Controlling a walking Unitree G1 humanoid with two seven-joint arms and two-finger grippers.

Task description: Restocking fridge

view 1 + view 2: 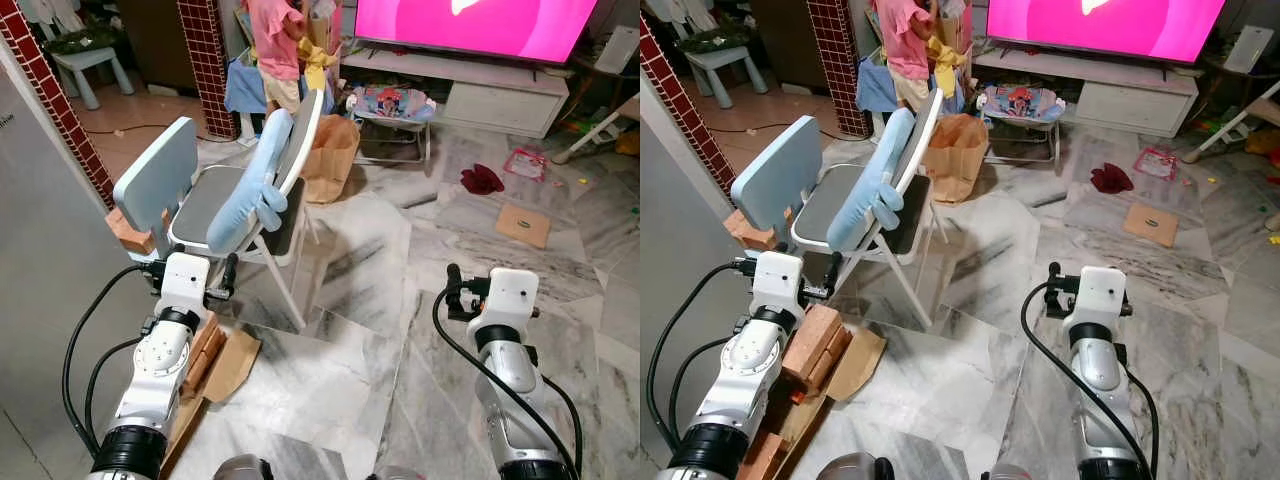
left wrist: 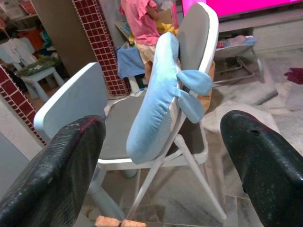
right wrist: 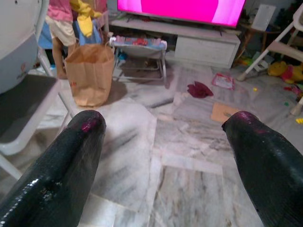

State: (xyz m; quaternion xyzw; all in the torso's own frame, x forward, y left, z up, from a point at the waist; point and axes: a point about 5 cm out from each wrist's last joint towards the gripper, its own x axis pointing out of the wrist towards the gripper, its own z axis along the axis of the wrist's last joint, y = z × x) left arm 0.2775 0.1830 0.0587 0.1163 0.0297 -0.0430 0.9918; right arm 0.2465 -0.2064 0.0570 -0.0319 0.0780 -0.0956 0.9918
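Left pincer (image 2: 156, 165): fingers spread wide, empty, facing the folding chair (image 1: 225, 205).
Right pincer (image 3: 165, 156): fingers spread wide, empty, over bare marble floor (image 1: 360, 260).
Task's thing: paper bag (image 1: 328, 158) (likely the groceries; contents hidden) stands on the floor behind the chair.
Handling: judged light, soft-walled, crushable; grip the rim, not the sides.
Edges: grey fridge (image 1: 40, 260) and bricks (image 1: 810, 345) crowd the left.
Open room: right of the chair, floor open.
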